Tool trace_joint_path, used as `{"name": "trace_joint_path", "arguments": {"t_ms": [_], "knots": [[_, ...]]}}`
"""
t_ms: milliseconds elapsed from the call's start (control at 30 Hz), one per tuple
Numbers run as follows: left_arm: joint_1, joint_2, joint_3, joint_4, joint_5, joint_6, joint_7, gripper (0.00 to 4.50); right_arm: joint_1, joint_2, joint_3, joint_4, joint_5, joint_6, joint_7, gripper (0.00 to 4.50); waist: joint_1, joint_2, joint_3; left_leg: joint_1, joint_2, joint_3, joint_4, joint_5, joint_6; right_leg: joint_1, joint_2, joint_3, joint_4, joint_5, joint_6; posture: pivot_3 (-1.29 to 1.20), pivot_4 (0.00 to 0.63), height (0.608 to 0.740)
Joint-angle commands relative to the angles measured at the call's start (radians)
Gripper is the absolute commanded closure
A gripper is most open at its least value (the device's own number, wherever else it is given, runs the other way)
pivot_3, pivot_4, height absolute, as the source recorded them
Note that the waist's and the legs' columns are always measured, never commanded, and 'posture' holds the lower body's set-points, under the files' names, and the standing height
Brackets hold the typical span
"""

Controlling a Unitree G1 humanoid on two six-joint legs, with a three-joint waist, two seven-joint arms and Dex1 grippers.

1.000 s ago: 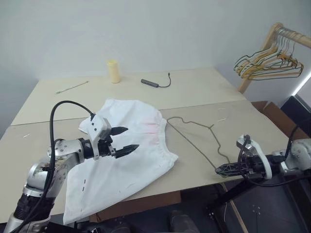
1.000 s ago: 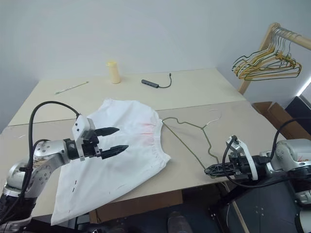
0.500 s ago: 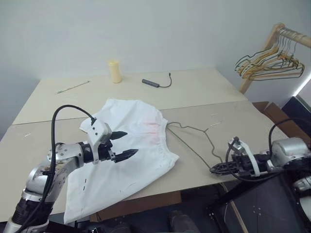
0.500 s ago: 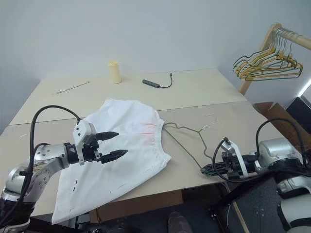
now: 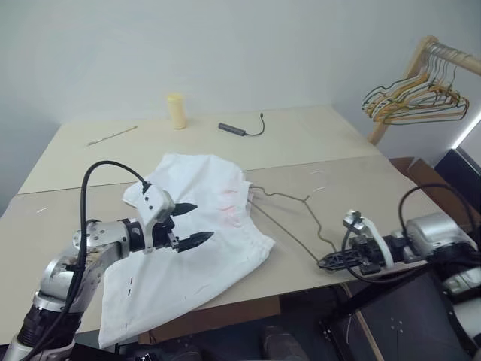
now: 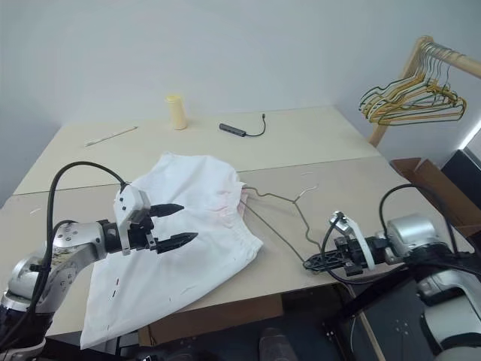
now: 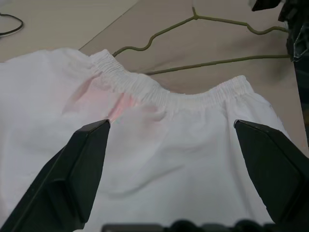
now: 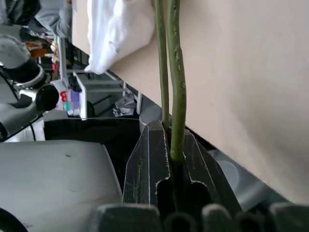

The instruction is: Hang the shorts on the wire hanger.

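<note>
The white shorts (image 5: 214, 184) lie flat on the left half of the table (image 5: 316, 143), with the gathered waistband and a pink stain toward the right. My left gripper (image 5: 203, 220) hovers open just above the fabric, nothing between its fingers (image 7: 82, 164). The wire hanger (image 5: 306, 200) lies flat on the table to the right of the shorts, its far end touching the waistband. My right gripper (image 5: 325, 263) is at the table's front right edge, shut on the hanger's near corner; the wire (image 8: 176, 72) runs out from between its closed fingers.
A yellow cylinder (image 5: 176, 110), a dark cable with adapter (image 5: 233, 129) and a thin stick (image 5: 111, 134) lie at the back of the table. A wooden rack with bunched hangers (image 5: 417, 98) stands at the far right, above a cardboard box (image 5: 421, 177).
My right gripper has moved left along the table edge with the hanger, sliding it up against the shorts' waistband, which now bunches slightly. The left gripper has stayed put.
</note>
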State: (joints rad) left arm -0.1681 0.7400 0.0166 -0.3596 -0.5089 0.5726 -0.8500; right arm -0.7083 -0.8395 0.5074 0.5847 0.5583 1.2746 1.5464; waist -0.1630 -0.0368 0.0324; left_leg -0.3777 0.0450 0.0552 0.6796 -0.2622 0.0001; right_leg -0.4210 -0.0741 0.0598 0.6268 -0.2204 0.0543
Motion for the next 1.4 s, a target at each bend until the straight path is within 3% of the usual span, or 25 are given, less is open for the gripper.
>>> {"name": "trace_joint_path", "arguments": {"t_ms": [33, 533, 767, 933, 1100, 1200, 1400], "knots": [[-0.014, 0.006, 0.007, -0.037, 0.011, -0.001, 0.007, 0.02, -0.098, 0.029, 0.025, 0.11, -0.057, -0.047, 0.068, 4.5, 0.002, 0.0, 0.0, 0.0, 0.0, 0.0, 0.0, 0.0, 0.0, 0.0, 0.0, 0.0, 0.0, 0.001, -0.002, -0.07, 0.0, 0.74], [0.043, -0.002, 0.02, -0.09, 0.016, 0.01, 0.057, 0.02, -0.281, 0.16, 0.189, 0.374, -0.062, -0.237, 0.068, 4.5, 0.037, 0.0, 0.0, 0.0, 0.0, 0.0, 0.0, 0.0, 0.0, 0.0, 0.0, 0.0, 0.001, 0.003, -0.005, -0.02, 0.0, 0.74], [0.058, -0.012, 0.02, -0.105, 0.017, 0.009, 0.076, 0.02, -0.367, 0.236, 0.031, 0.603, -0.155, -0.279, 0.061, 4.5, 0.045, 0.0, 0.0, -0.001, -0.001, 0.0, 0.0, 0.0, 0.0, 0.0, 0.0, 0.0, 0.001, 0.003, -0.005, -0.02, 0.0, 0.74], [0.062, -0.016, 0.014, -0.1, 0.02, 0.003, 0.079, 0.02, -0.349, 0.25, -0.108, 0.618, -0.186, -0.315, 0.027, 4.5, 0.045, 0.001, 0.0, -0.001, -0.001, 0.0, 0.0, 0.0, 0.0, 0.0, -0.001, 0.0, 0.001, 0.003, -0.005, -0.03, 0.0, 0.74], [0.022, -0.022, 0.006, -0.067, 0.034, -0.018, 0.067, 0.02, -0.196, 0.257, -0.269, 0.349, -0.199, -0.611, -0.141, 4.5, 0.042, 0.001, 0.0, -0.001, -0.001, -0.001, 0.0, 0.0, 0.0, 0.0, -0.001, -0.001, 0.001, 0.003, -0.005, -0.06, 0.0, 0.74], [-0.025, -0.019, 0.029, -0.041, 0.023, -0.022, 0.051, 0.02, -0.115, 0.263, -0.33, 0.158, -0.186, -0.66, -0.174, 4.5, 0.039, 0.001, 0.0, -0.001, -0.001, -0.001, 0.0, 0.0, 0.0, -0.001, -0.001, 0.0, 0.002, 0.003, -0.005, -0.08, 0.0, 0.74], [-0.159, 0.088, 0.248, 0.029, -0.138, -0.049, -0.125, 0.02, 0.004, 0.239, -0.335, -0.228, -0.233, -0.748, -0.257, 4.5, 0.023, 0.001, 0.0, -0.003, 0.0, -0.001, 0.0, 0.0, 0.0, -0.003, 0.0, -0.001, 0.002, 0.003, -0.005, -0.1, 0.0, 0.74]]}}
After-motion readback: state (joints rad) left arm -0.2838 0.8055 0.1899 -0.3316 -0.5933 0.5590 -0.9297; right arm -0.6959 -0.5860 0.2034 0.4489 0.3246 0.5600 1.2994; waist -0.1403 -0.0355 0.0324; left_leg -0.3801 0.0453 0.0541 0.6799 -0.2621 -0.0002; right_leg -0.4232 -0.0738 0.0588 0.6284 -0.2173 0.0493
